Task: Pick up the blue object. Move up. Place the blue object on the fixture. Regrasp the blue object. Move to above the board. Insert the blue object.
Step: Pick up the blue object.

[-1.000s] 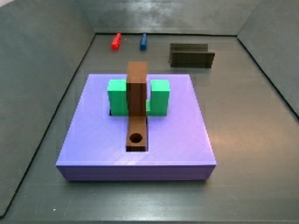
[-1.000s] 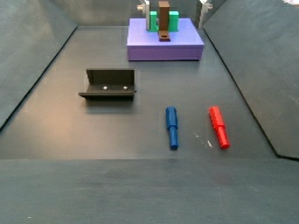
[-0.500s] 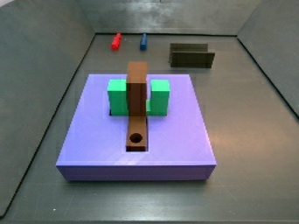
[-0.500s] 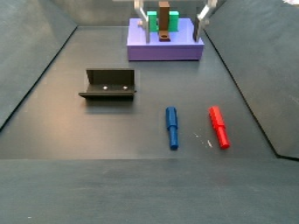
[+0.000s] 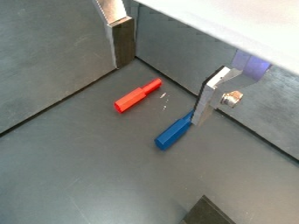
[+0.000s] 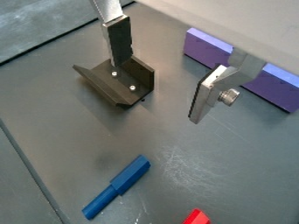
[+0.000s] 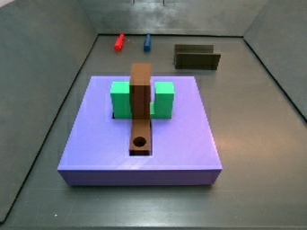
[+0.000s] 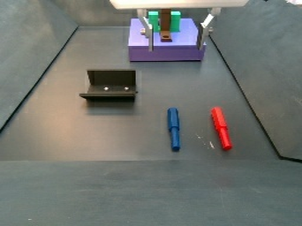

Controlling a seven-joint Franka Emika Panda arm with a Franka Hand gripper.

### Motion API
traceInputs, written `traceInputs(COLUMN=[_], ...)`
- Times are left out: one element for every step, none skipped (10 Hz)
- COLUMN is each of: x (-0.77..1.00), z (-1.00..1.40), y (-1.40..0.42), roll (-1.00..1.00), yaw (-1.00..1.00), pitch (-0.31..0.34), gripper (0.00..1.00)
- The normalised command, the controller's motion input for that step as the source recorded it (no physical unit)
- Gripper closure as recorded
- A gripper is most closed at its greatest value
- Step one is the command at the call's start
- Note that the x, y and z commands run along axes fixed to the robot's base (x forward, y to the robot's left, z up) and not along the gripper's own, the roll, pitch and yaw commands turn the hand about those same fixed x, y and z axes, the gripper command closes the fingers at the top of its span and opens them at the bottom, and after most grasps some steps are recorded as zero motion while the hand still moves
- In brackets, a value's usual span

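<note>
The blue object [image 8: 174,128] lies flat on the dark floor, parallel to a same-sized red peg [image 8: 220,128]; both also show in a side view, blue object [image 7: 147,41], red peg [image 7: 118,42]. The fixture [image 8: 111,85] stands apart from them. My gripper [image 8: 175,35] hangs open and empty high up, away from the board [image 8: 165,49]. In a wrist view the blue object [image 5: 176,133] lies below the open gripper [image 5: 162,92], one end hidden behind a finger [image 5: 211,101]. From the gripper [image 6: 160,90], the blue object [image 6: 117,186] and fixture [image 6: 117,83] show below.
The board [image 7: 144,135] carries a green block [image 7: 144,99] and a long brown bar [image 7: 142,103] with a round hole [image 7: 140,142]. Dark walls close in the floor on all sides. The red peg [image 5: 138,95] lies close beside the blue one.
The gripper has come down and forward from the top edge of a side view, so more of its open fingers shows. The pegs, fixture and board have not moved.
</note>
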Motion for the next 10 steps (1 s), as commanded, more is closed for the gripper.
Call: traceInputs(x=[0.0,0.0,0.04,0.09,0.08,0.08,0.03,0.0,0.0,0.06], z=[-0.07,-0.07,-0.11,-0.15,-0.17,-0.1,-0.08,-0.08,-0.11,-0.14], y=[0.0,0.0,0.0,0.09,0.09,0.05,0.01,0.0,0.0,0.0], roll=[-0.13,-0.15,-0.17,-0.21,-0.2,-0.17,-0.13,-0.13,-0.14,-0.14], yaw=[0.0,0.0,0.0,-0.03,-0.01,-0.01,0.0,0.0,0.0,0.0], pitch=[-0.054,-0.059,-0.076,-0.083,-0.081,-0.037,-0.027,-0.041,-0.051,-0.041], gripper=[0.0,0.0,0.0,0.0,0.0,0.0,0.0,0.0,0.0,0.0])
